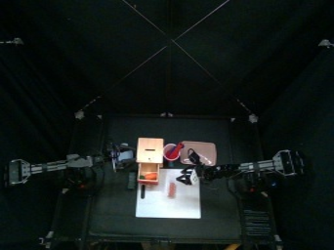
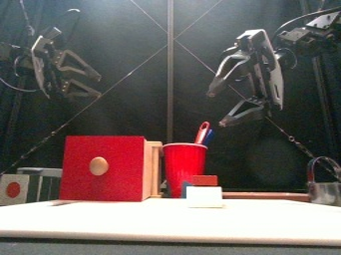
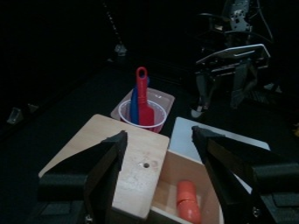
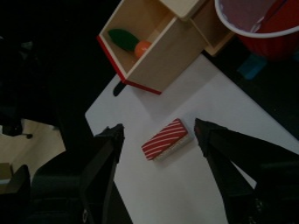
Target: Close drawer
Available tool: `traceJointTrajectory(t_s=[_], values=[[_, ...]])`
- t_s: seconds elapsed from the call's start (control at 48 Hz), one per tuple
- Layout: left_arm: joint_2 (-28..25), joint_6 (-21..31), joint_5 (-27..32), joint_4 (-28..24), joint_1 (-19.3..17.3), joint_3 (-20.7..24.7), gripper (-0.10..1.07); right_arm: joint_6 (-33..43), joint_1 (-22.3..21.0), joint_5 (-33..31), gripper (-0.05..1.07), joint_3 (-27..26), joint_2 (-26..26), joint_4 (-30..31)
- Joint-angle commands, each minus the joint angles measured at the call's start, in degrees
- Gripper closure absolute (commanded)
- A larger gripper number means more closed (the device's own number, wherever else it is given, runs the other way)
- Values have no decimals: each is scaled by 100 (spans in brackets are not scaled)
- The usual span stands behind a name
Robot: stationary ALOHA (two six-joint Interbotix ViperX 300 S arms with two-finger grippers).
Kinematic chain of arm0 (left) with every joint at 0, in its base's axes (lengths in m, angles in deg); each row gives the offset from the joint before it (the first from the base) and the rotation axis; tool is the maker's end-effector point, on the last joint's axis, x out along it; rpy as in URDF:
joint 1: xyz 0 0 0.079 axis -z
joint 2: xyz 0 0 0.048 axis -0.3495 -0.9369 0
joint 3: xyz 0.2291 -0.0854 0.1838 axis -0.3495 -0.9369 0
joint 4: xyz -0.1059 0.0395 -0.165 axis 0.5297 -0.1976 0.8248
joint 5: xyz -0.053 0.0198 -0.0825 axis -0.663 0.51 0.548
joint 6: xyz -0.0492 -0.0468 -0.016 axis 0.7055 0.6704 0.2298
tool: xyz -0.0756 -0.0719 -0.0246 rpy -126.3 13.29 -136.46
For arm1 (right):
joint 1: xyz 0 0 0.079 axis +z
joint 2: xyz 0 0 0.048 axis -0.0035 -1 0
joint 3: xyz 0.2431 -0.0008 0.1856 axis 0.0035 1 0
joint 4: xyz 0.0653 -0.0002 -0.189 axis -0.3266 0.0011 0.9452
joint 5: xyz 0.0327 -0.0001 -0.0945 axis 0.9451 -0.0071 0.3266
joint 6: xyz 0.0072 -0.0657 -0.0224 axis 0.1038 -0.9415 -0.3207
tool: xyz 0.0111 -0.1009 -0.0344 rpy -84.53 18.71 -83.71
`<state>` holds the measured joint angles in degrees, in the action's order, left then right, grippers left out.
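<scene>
The drawer (image 1: 150, 174) stands pulled out of the light wooden box (image 1: 148, 152) toward the table's front. Its red face with a round knob (image 2: 104, 167) is near in the front view. In the right wrist view the drawer (image 4: 158, 54) holds a green thing and an orange thing. My left gripper (image 3: 158, 136) is open and hangs above the box's top (image 3: 138, 162), apart from it. My right gripper (image 4: 158, 129) is open, raised above the white mat beside the drawer, over a red striped block (image 4: 165, 138). Both grippers hang high in the front view, left (image 2: 64, 72) and right (image 2: 242, 108).
A red cup (image 1: 171, 151) with a red and a blue utensil (image 3: 142, 94) stands right of the box. The white mat (image 1: 177, 198) lies under the drawer's front. A small red block on a white block (image 2: 202, 189) sits before the cup. A dark thing (image 2: 324, 184) stands at the far right.
</scene>
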<state>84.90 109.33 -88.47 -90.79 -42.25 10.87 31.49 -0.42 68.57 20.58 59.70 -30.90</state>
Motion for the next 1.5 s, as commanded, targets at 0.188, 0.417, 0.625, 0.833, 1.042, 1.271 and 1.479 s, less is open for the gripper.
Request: traceJointTrajectory(t_s=[0.188,0.417,0.625,0.833,1.042,1.271,1.479], values=[[-18,-9,-26,-9,-97,53,4,18,-9,0,7,-70,70,-9],[-18,-9,-26,-62,-114,97,4,0,-18,-53,7,-193,26,44],[-35,44,378,501,-272,545,4,0,35,-18,8,-334,-193,264],[-580,-35,1951,703,-905,1679,6,0,325,44,8,-589,-527,413],[-1854,-53,3287,334,-1081,2909,16,0,501,167,8,-729,-949,483],[-3278,-62,4280,-123,-1292,4131,32,-18,563,343,27,-976,-1327,519],[-4412,-202,5607,-738,-1371,5054,38,-9,677,369,66,-1327,-1688,571]])
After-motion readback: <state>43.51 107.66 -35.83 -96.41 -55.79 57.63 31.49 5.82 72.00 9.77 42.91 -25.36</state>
